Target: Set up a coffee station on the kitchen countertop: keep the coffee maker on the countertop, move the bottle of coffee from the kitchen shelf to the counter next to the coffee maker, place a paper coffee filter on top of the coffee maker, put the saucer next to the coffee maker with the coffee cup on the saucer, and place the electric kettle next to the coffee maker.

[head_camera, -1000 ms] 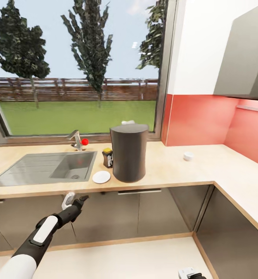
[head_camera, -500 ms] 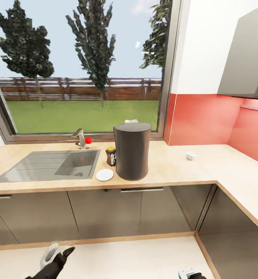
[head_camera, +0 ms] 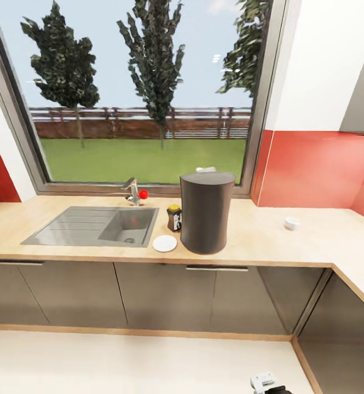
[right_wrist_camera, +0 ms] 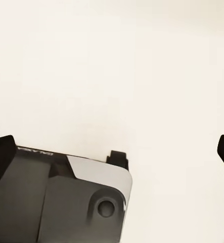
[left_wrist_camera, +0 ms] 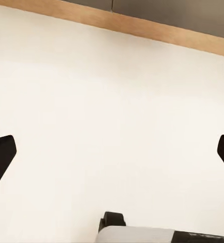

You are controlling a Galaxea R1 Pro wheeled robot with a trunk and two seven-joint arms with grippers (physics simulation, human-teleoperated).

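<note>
Left arm has dropped from head view; left gripper [left_wrist_camera: 112, 152] gapes wide, empty, over floor; coffee cup [head_camera: 292, 222] remains well apart from coffee maker [head_camera: 206, 212].

— Where is open room found on the kitchen countertop [head_camera: 269, 241]?

— At three o'clock of the coffee maker [head_camera: 206, 212], bare slab is seen, broken only by the coffee cup [head_camera: 292, 222] well apart.

— And at nine o'clock?

— That side is crowded: the bottle of coffee [head_camera: 174, 218] and the saucer [head_camera: 165, 243] are set just beside it, with the sink [head_camera: 94, 226] beyond.
</note>
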